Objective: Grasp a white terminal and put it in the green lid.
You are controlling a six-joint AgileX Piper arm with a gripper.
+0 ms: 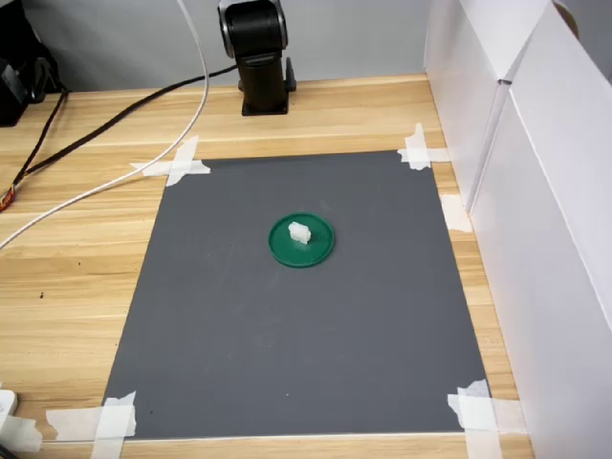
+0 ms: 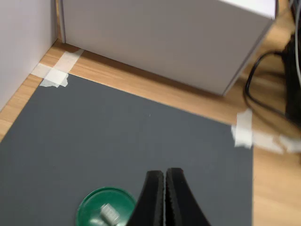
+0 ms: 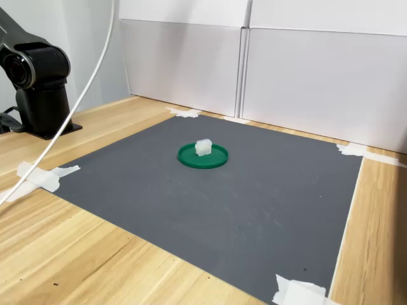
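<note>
In the wrist view the gripper [image 2: 165, 197] is seen nearest the lens, its two black fingers pressed together with nothing between them; it is clenched and empty, raised above the mat. Just beside it in the wrist view lies the green lid [image 2: 96, 205], and the white terminal [image 2: 109, 213] is seen resting inside it.

In both exterior views the terminal [image 1: 299, 231] is found sitting on the lid [image 1: 318, 247], slightly toward the first exterior view's left of the disc's middle and within the rim. The lid itself lies flat near the middle of the grey mat [image 1: 287, 335]. From this the placing is judged to be done, and the step in hand is judged to be the arm's retreat. No further grasp appears to be called for; only a clear lift away from the disc would be needed, so that the terminal is not knocked.

Around the mat, white tape strips [image 1: 176, 166] are seen at its corners on the wooden table [image 1: 67, 268]. The arm's black base [image 1: 258, 53] stands at the far edge in the first exterior view, with cables [image 1: 115, 122] trailing to that first exterior view's left. White panels [image 3: 318, 70] wall the scene on the second exterior view's far side. Nothing is seen standing near the lid.
</note>
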